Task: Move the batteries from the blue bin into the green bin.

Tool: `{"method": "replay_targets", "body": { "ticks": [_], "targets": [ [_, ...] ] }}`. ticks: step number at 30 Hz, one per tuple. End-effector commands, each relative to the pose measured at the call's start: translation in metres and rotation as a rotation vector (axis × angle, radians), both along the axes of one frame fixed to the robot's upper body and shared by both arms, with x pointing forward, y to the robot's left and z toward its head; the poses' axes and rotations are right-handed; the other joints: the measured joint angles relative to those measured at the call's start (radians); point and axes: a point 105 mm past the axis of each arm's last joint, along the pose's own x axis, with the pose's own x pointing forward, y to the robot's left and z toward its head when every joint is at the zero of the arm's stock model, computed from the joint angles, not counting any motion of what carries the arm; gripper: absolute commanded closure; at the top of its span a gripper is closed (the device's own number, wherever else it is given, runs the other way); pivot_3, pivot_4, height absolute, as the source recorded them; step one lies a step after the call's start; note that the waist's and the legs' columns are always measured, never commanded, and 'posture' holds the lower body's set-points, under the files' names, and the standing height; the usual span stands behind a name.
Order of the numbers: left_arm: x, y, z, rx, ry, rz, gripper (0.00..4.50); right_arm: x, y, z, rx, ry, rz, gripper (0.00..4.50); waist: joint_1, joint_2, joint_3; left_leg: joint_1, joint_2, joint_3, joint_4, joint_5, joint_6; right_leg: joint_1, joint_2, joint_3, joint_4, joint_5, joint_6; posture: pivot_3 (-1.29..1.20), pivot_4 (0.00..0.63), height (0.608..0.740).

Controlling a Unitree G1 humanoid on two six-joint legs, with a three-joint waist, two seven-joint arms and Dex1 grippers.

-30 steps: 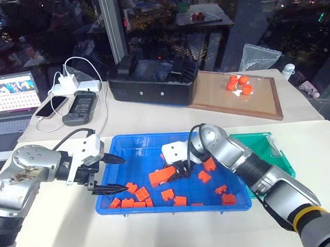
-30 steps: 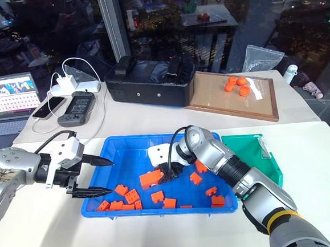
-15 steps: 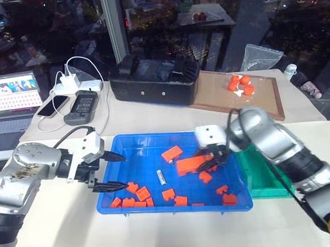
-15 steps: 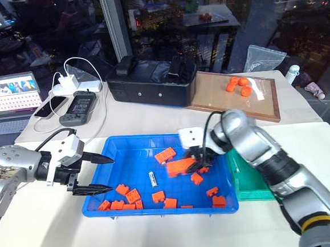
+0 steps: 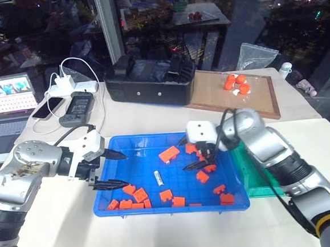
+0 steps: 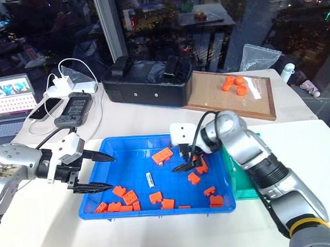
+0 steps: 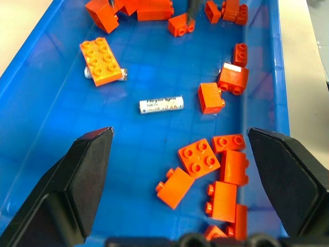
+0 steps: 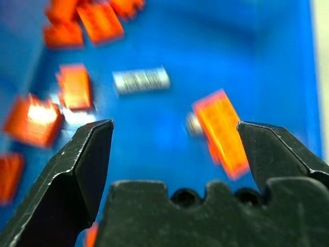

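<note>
The blue bin (image 5: 139, 162) lies in front of me with several orange bricks scattered in it. One of the batteries (image 5: 157, 178) lies bare on the bin's floor near the middle. A second battery (image 7: 88, 72) pokes out from under a flat orange brick (image 5: 169, 153). My left gripper (image 5: 118, 169) hangs open over the bin's left end, empty. Over the right half of the bin my right gripper (image 5: 188, 154) is open, with nothing between its fingers. The green bin (image 5: 255, 179) stands against the blue bin's right side, partly hidden by my right arm.
A black box (image 5: 153, 81) stands beyond the blue bin, and a wooden tray (image 5: 254, 96) with orange pieces lies at the back right. A laptop (image 5: 5, 96), phones and a charger with cables sit at the back left.
My right gripper carried a large orange brick from the bin's middle toward the right, then opened and no longer holds it. A battery now lies uncovered mid-bin. The left gripper stayed put.
</note>
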Motion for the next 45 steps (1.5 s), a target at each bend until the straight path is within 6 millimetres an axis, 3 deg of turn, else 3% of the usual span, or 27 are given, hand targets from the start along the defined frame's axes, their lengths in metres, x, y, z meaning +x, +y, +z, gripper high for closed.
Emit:
{"method": "replay_targets", "body": {
  "ticks": [1, 6, 14, 17, 21, 25, 28, 31, 37, 43, 45],
  "targets": [
    [-0.002, 0.002, 0.008, 0.020, -0.036, -0.010, 0.00, 0.004, 0.020, -0.006, 0.024, -0.026, 0.020, 0.01, 0.000, 0.000, 0.000, 0.000, 0.000, 0.000, 0.000, 0.000, 0.000, 0.000, 0.000, 0.000, 0.000, 0.000, 0.000, 0.00, 0.150, 0.735],
    [-0.012, 0.016, 0.002, 0.058, 0.000, 0.019, 0.00, -0.002, 0.041, -0.023, 0.032, 0.010, 0.073, 0.01, -0.007, -0.001, 0.000, 0.000, 0.000, 0.000, -0.001, 0.000, -0.001, 0.000, 0.000, 0.000, 0.001, 0.000, 0.000, 0.00, 0.150, 0.735],
    [-0.017, 0.020, 0.000, 0.061, 0.007, 0.039, 0.00, 0.000, 0.047, -0.056, -0.021, 0.034, 0.096, 0.01, -0.002, -0.001, 0.000, 0.001, 0.001, 0.001, -0.001, 0.001, -0.001, -0.001, 0.000, -0.001, 0.001, 0.000, -0.001, 0.00, 0.150, 0.735],
    [-0.017, 0.019, 0.000, 0.058, 0.006, 0.039, 0.00, 0.002, 0.046, -0.057, -0.022, 0.036, 0.089, 0.71, -0.002, -0.001, 0.000, 0.004, 0.001, 0.001, -0.002, 0.000, -0.001, 0.000, 0.000, -0.001, 0.001, 0.000, -0.001, 0.00, 0.150, 0.735],
    [-0.017, 0.016, 0.000, 0.047, 0.007, 0.026, 0.00, 0.006, 0.036, -0.044, 0.007, 0.039, 0.069, 2.05, -0.002, -0.001, 0.000, 0.004, 0.001, 0.001, -0.002, 0.000, -0.001, 0.000, 0.000, -0.001, 0.001, 0.000, -0.001, 0.00, 0.150, 0.735],
    [-0.017, 0.006, 0.003, 0.013, 0.007, -0.026, 0.00, 0.007, 0.021, -0.019, 0.064, 0.036, 0.029, 2.08, 0.001, -0.001, 0.000, 0.003, 0.001, 0.002, -0.002, 0.001, -0.001, 0.000, -0.001, -0.001, 0.001, 0.000, -0.001, 0.00, 0.150, 0.735],
    [-0.010, -0.010, 0.018, -0.078, -0.017, -0.073, 0.00, 0.008, -0.012, 0.023, 0.134, 0.022, -0.065, 2.08, 0.008, -0.001, 0.000, 0.000, 0.001, 0.002, -0.002, 0.001, -0.001, 0.000, -0.002, -0.001, 0.001, 0.000, 0.000, 0.00, 0.150, 0.735],
    [-0.008, -0.017, 0.024, -0.110, -0.021, -0.102, 0.00, 0.009, -0.045, 0.038, 0.120, 0.001, -0.168, 2.08, 0.012, -0.002, -0.001, -0.001, 0.000, 0.002, -0.001, 0.001, -0.001, 0.000, -0.002, -0.001, 0.000, 0.000, 0.000, 0.00, 0.150, 0.735],
    [0.000, -0.025, 0.024, -0.121, -0.012, -0.135, 0.00, -0.001, -0.153, 0.050, -0.075, -0.041, -0.440, 2.08, 0.019, -0.001, 0.000, 0.000, 0.000, 0.003, -0.003, 0.000, -0.001, 0.000, -0.002, -0.001, -0.002, -0.001, 0.000, 0.00, 0.150, 0.735],
    [0.002, -0.027, 0.022, -0.117, -0.008, -0.146, 0.00, -0.004, -0.200, 0.036, -0.193, -0.051, -0.581, 2.08, -0.002, -0.001, 0.000, 0.001, 0.001, 0.004, -0.003, 0.000, -0.001, 0.000, -0.001, 0.000, -0.004, -0.001, 0.000, 0.00, 0.150, 0.735],
    [0.002, -0.027, 0.021, -0.110, -0.008, -0.143, 0.00, -0.002, -0.205, 0.029, -0.196, -0.042, -0.608, 1.08, -0.006, -0.001, 0.000, 0.002, 0.001, 0.004, -0.003, 0.000, -0.001, 0.000, -0.001, 0.001, -0.003, -0.001, 0.000, 0.00, 0.150, 0.735]
  ]
}}
